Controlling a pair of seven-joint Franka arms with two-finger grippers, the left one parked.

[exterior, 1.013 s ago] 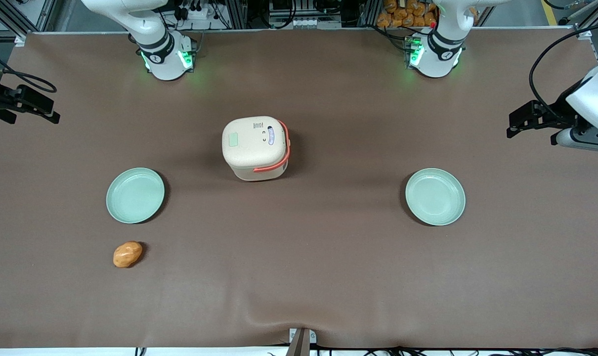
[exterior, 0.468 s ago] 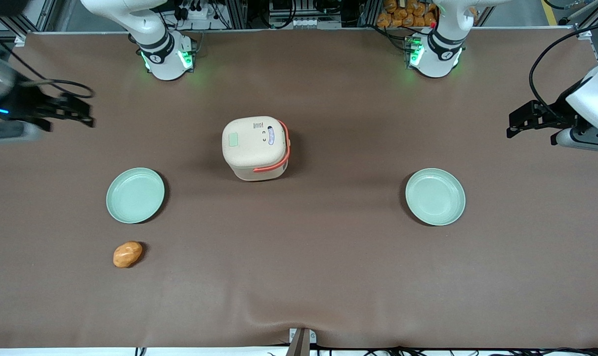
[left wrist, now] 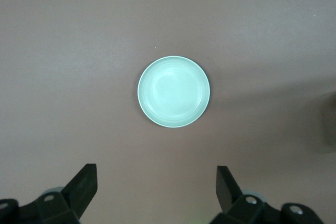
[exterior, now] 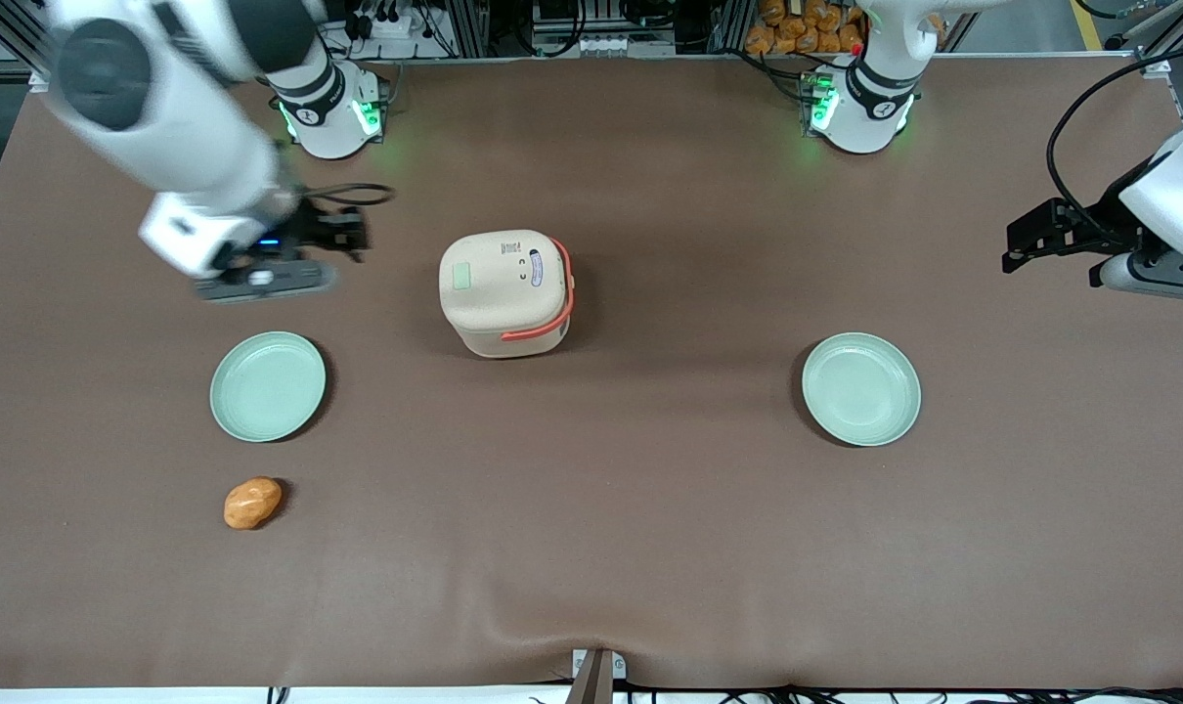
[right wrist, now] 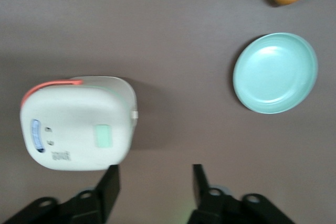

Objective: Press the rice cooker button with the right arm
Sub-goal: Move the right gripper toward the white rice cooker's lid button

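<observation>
**Op A:** Nothing of the press is done yet, by my read. The rice cooker (exterior: 505,291) sits shut near the middle of the counter (exterior: 650,548), a little closer to the edge where the arm bases stand than to the front camera's edge. The button (exterior: 461,276) on its lid looks untouched.

**Op B:** Where's the claw?

**Op A:** The claw (exterior: 342,233), on the right arm (exterior: 171,127), hangs over bare counter toward the working arm's end. It's beside the cooker, apart from it, clear of the lid. From the wrist camera the two fingers (right wrist: 107,187) stand apart with nothing between them.

**Op B:** And the button against that?

**Op A:** It's on the part of the lid that faces the claw, so it's the nearest piece of the cooker to me. The orange handle band is on the part away from the claw, not in my way.

**Op B:** What's left, then?

**Op A:** All of it, I judge: carry the claw over the lid, line a fingertip with the green pad, come down and push. The near plate (exterior: 268,386) and the potato (exterior: 252,503) lie closer to the front camera's edge, off my line.
</observation>
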